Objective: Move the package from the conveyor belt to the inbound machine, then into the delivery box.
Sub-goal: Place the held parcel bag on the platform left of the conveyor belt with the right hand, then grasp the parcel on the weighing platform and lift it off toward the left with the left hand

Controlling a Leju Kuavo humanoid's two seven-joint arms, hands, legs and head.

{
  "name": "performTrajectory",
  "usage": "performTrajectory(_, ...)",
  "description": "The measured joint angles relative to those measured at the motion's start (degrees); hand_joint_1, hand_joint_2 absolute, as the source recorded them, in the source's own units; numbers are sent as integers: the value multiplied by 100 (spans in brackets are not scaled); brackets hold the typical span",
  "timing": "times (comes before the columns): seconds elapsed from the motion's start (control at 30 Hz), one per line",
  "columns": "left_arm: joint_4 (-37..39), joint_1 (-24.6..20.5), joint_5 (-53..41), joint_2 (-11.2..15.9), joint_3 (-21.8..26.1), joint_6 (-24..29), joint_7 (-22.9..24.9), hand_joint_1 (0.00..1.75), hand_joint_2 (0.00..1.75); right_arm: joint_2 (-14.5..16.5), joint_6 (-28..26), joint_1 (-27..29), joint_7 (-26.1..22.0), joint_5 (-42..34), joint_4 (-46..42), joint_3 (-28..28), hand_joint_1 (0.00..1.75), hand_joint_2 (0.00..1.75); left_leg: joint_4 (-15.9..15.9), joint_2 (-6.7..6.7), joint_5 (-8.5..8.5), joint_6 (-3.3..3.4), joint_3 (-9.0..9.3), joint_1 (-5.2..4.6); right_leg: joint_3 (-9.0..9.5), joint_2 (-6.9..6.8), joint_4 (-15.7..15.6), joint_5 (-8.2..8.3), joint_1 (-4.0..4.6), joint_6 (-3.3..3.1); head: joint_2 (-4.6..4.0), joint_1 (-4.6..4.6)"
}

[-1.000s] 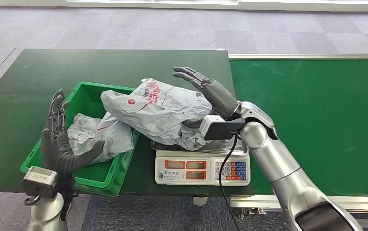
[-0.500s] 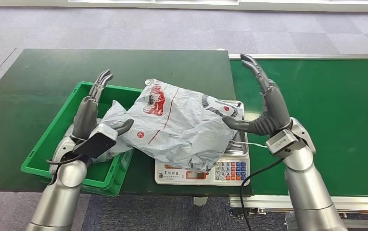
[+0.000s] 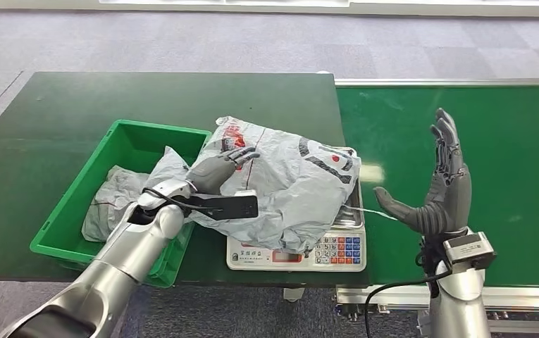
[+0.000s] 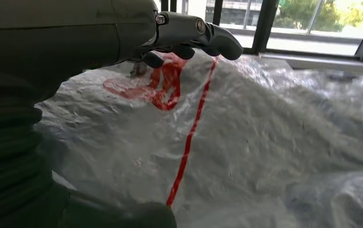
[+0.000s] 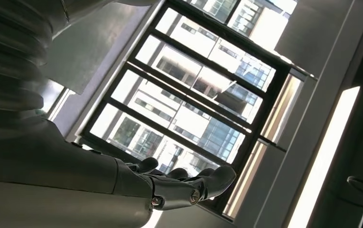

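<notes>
Though untouched by right fingers [image 3: 447, 144], package [image 3: 287, 183] under left fingers [image 3: 237, 154].

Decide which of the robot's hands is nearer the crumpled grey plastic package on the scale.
Left. The left hand is moving in just over the grey plastic package; the right hand is raised over the green conveyor belt, apart from it.

The right hand [image 5: 170, 187] reaches out from its grey ribbed cover [image 5: 8, 71], dark fingers [image 5: 212, 180] stretched forward and a little apart, holding nothing. Beyond them stands a large window [image 5: 189, 109] with a dark frame split into many panes. Through the glass shows a pale building [image 5: 208, 128] with rows of windows, and some green foliage [image 5: 125, 133] near the lower panes. A plain grey wall [image 5: 326, 57] runs beside the window. A long bright light strip [image 5: 321, 156] lies along the darker surface next to it.
</notes>
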Motion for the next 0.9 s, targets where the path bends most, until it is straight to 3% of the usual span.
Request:
performTrajectory(0.17, 832, -202, -232, -381, -455, 18, 114, 175, 175, 158, -30, 100, 133, 47, -210, -173, 0, 175, 0, 0, -3, 4, 0, -1, 2, 3, 0, -1, -1, 1, 0, 0)
performTrajectory(0.43, 1327, -407, -165, -620, -670, 62, 76, 175, 175, 233, -7, 218, 163, -10, -368, -333, 0, 175, 0, 0, -3, 5, 2, 0, 5, 1, 0, 0, 0, 1, 0, 0)
performTrajectory(0.8, 1403, -504, 274, -603, -665, 555, 6, 175, 175, 235, 71, 503, 111, -202, -624, -443, 0, 175, -1, 0, -3, 4, 1, 0, 4, 3, 0, -1, 0, 1, 0, 0)
performTrajectory(0.9, 1322, -498, 490, -572, -602, 993, -124, 175, 175, 235, 54, 556, 108, -201, -655, -456, 0, 175, -1, 0, -2, 4, 1, 0, 4, 3, 0, -1, 0, 1, 0, 0)
